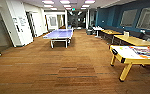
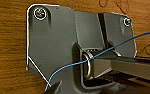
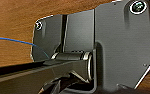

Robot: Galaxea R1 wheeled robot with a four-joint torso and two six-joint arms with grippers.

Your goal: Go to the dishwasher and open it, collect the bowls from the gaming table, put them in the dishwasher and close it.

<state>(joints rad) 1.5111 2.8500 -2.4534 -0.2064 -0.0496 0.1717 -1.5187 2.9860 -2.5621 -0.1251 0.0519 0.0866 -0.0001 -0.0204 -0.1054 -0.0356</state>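
The yellow gaming table with the white top stands near on the right — no bowls seen on its surface — and I cannot tell if either gripper is apart or together.

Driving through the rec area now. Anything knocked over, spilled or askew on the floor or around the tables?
Nothing stands out. The wood floor shows no spill or debris. The yellow gaming table on the right and the blue ping-pong table further ahead both stand level on their legs. I can't make out any bowls on the gaming table.
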